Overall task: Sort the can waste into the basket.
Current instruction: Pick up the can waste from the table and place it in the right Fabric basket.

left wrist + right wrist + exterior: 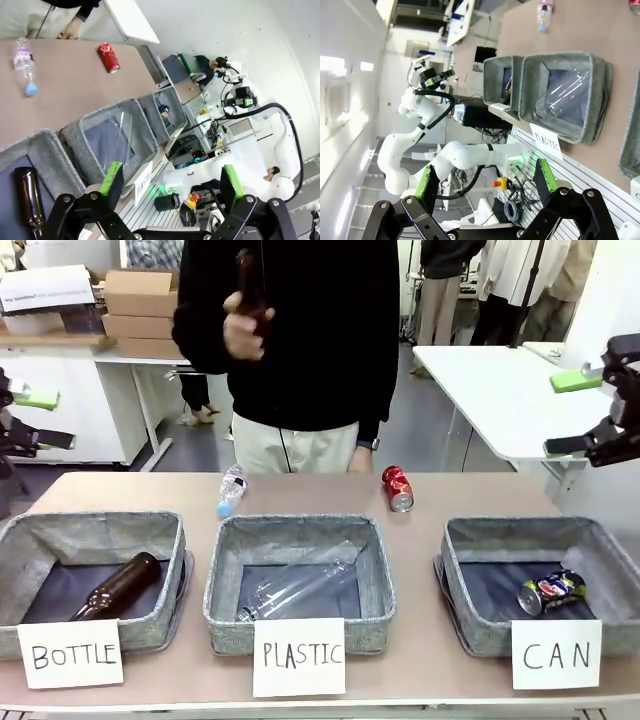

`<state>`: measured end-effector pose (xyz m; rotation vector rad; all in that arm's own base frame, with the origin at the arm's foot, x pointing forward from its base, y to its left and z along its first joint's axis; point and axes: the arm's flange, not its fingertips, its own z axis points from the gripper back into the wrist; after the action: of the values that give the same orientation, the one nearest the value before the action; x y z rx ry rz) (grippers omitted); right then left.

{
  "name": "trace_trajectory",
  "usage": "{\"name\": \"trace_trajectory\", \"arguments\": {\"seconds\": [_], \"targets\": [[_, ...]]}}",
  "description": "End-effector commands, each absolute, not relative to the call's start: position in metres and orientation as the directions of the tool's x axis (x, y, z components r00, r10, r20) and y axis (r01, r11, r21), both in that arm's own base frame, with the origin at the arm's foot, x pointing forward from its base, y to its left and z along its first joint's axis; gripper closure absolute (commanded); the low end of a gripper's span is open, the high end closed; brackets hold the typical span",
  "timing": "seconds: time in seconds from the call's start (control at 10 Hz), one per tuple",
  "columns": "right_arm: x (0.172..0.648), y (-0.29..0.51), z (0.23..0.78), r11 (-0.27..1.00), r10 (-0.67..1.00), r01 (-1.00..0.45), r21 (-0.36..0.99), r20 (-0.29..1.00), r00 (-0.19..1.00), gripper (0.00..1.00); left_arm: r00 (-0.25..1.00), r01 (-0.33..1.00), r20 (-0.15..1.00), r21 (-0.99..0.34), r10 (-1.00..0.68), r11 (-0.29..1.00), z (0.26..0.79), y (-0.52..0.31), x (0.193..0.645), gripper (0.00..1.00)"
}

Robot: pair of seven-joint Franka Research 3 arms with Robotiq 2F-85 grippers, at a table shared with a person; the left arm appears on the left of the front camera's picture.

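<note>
Front view: the person's hand [245,328] grips a dark object [247,280] too blurred to name. The picture's sides cut off the left gripper [38,418] and the right gripper [572,412] just behind their fingers, and the CAN card [556,654] covers the front wall of the basket [520,528]. Left wrist view: the dark can [163,110] in the basket is too small for its print to be read. Right wrist view: the red can [635,4] is clipped by the top corner, the basket by the right edge.
</note>
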<state>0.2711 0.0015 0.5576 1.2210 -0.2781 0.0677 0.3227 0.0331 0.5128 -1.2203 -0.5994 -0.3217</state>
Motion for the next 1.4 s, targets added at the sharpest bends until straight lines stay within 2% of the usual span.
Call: {"name": "trace_trajectory", "arguments": {"seconds": [0.0, 0.6, 0.7, 0.8, 0.9, 1.0, 1.2, 1.3], "targets": [[0.27, 0.002, 0.556, 0.343, -0.078, -0.22, 0.913, 0.261, 0.962, 0.0, 0.803, 0.539, 0.59, -0.777, 0.079, 0.325, 0.517, 0.036, 0.32, 0.0], [0.271, 0.002, 0.557, 0.346, -0.094, -0.201, 0.917, 0.247, 0.965, 0.0, 0.803, 0.539, 0.59, -0.777, 0.079, 0.325, 0.517, 0.036, 0.32, 0.0], [0.283, 0.024, 0.568, 0.7, -0.035, -0.199, 0.686, 0.312, 0.95, 0.0, 0.803, 0.539, 0.59, -0.777, 0.079, 0.325, 0.517, 0.036, 0.32, 0.0], [0.316, 0.048, 0.571, 0.86, 0.079, -0.228, 0.457, 0.324, 0.943, 0.0, 0.803, 0.539, 0.59, -0.777, 0.079, 0.325, 0.517, 0.036, 0.32, 0.0], [0.352, 0.066, 0.563, 0.957, 0.126, -0.193, 0.218, 0.288, 0.949, 0.0, 0.803, 0.539, 0.59, -0.777, 0.079, 0.325, 0.517, 0.036, 0.32, 0.0], [0.384, 0.083, 0.548, 0.963, 0.204, -0.235, 0.13, 0.214, 0.955, 0.0, 0.803, 0.539, 0.59, -0.777, 0.079, 0.325, 0.517, 0.036, 0.32, 0.0], [0.411, 0.103, 0.525, 0.989, 0.13, -0.144, 0.038, 0.256, 0.958, 0.0, 0.803, 0.539, 0.59, -0.777, 0.079, 0.325, 0.517, 0.036, 0.32, 0.0], [0.391, 0.105, 0.532, 0.961, 0.135, -0.182, 0.207, 0.224, 0.965, 0.0, 0.803, 0.539, 0.59, -0.777, 0.079, 0.325, 0.517, 0.036, 0.32, 0.0]]}}
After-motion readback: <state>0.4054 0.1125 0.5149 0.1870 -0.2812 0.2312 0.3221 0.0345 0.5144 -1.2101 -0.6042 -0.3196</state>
